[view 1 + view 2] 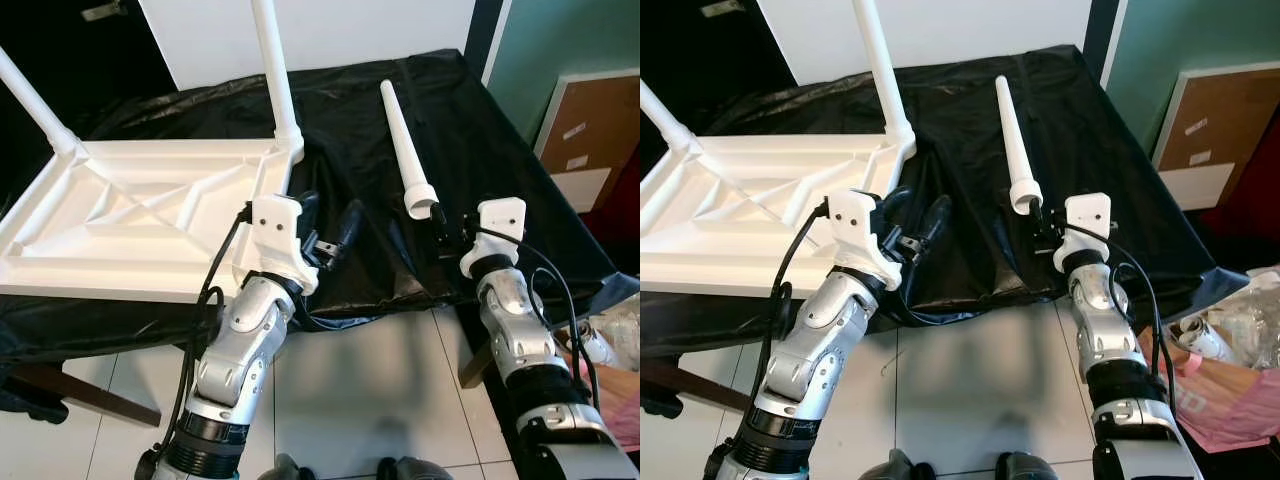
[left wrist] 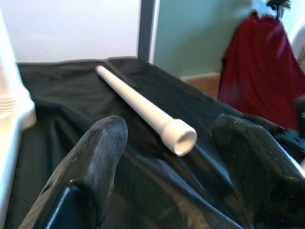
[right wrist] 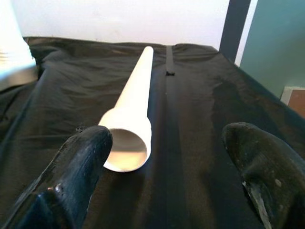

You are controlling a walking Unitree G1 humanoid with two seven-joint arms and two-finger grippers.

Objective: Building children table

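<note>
While both grippers' fingers gape, loose white tapered table leg, hollow ribbed end, black cloth.

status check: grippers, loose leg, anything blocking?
Left gripper open, empty, beside the upturned tabletop. Right gripper open, just short of the loose leg lying on the black cloth. Nothing between.

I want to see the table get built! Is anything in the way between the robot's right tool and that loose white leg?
Nothing visible is. The right tool is open, just short of the loose white leg, whose hollow wide end faces it. Between them lies only the wrinkled black cloth. The left tool is beside the upturned tabletop.
</note>
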